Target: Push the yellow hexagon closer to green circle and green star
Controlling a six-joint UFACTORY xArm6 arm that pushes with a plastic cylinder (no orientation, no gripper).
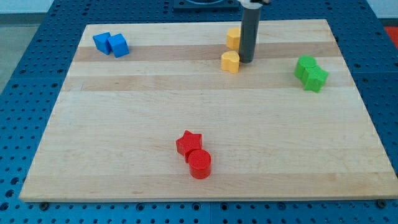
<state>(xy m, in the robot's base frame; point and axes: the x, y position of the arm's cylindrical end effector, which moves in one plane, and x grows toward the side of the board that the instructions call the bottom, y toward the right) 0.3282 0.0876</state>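
Observation:
The yellow hexagon (233,37) sits near the board's top edge, just left of the dark rod. My tip (246,61) rests on the board just below and right of the hexagon, right next to a yellow heart (230,61). Whether the rod touches either yellow block cannot be told. The green circle (305,66) and the green star (316,78) sit touching each other at the view's right, well to the right of my tip.
Two blue blocks (111,44) sit together at the top left. A red star (188,143) and a red circle (199,163) touch each other near the bottom middle. The wooden board (124,124) lies on a blue perforated table.

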